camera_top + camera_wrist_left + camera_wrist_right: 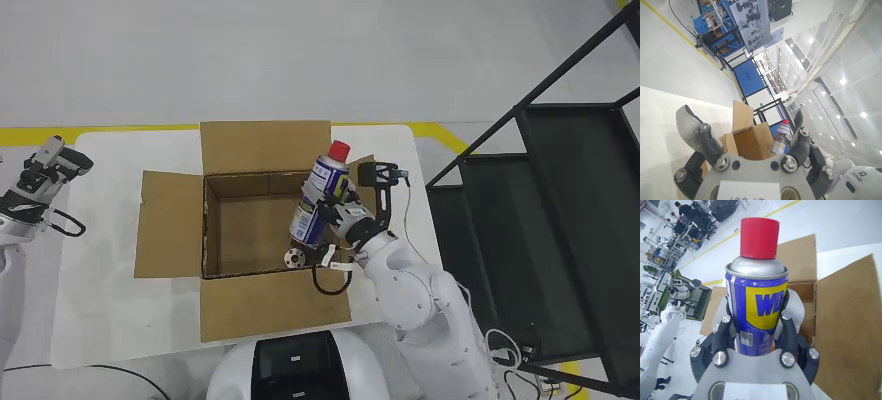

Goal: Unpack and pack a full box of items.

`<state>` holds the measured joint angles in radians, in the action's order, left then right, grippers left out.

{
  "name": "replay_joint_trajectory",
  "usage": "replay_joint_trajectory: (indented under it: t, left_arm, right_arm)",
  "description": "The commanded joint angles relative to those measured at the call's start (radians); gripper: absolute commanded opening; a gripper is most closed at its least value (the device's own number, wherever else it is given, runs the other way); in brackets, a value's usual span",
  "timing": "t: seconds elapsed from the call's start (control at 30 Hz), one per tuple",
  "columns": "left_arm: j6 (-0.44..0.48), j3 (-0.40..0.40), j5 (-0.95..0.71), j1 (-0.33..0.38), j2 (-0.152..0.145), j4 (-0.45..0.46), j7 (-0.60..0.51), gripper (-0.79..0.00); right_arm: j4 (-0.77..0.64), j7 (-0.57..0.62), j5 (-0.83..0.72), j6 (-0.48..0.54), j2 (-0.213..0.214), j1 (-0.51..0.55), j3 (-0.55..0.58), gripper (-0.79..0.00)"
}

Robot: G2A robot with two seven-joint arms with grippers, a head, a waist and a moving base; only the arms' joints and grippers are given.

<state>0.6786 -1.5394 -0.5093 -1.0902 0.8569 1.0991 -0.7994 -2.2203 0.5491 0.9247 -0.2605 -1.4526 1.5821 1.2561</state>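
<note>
Top view: my right gripper (pixel 322 213) is clamped on the spray can (pixel 325 185), which hangs over the right wall of the cardboard box (pixel 250 185), nearer that wall's far end. The can is tilted, with its red cap toward the far edge of the table (pixel 110 300). Whether its base sits below the box rim I cannot tell.

The box stands open at the middle of the table with its flaps folded outward. A small black-and-white round item (pixel 292 258) lies on the box floor near the near-right corner.

Right wrist view: my right gripper (pixel 761 309) has both fingers pressed against the can (pixel 757 298) on opposite sides of its blue-and-yellow body, below the shoulder. The brown box (pixel 844 317) lies behind the can.

My left gripper (pixel 50 165) is just off the table's left edge, near the far-left corner and well apart from the box.

Left wrist view: my left gripper (pixel 743 115) has its fingers spread wide with nothing between them. Farther off are the box (pixel 751 140) and the can (pixel 780 139), the can standing above the box's far side.
</note>
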Motion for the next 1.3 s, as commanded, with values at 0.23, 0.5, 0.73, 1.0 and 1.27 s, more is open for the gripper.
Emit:
replay_joint_trajectory:
  t: [0.23,0.5,0.73,1.0,1.27]
  left_arm:
    - [0.0,0.0,0.0,0.0,0.0,0.0,0.0,0.0]
    - [0.0,0.0,0.0,0.0,0.0,0.0,0.0,0.0]
    - [0.0,0.0,0.0,0.0,0.0,0.0,0.0,0.0]
    - [0.0,0.0,0.0,0.0,0.0,0.0,0.0,0.0]
    - [0.0,0.0,0.0,0.0,0.0,0.0,0.0,0.0]
  right_arm:
    - [-0.083,-0.076,-0.242,0.165,0.021,0.099,0.327,-0.785]
    - [-0.034,-0.196,-0.346,0.344,0.033,0.198,0.518,-0.785]
    - [-0.005,-0.242,-0.389,0.388,0.035,0.226,0.58,-0.705]
    - [-0.005,-0.242,-0.389,0.388,0.035,0.226,0.58,-0.785]
    - [0.005,-0.253,-0.368,0.38,0.036,0.224,0.587,-0.785]
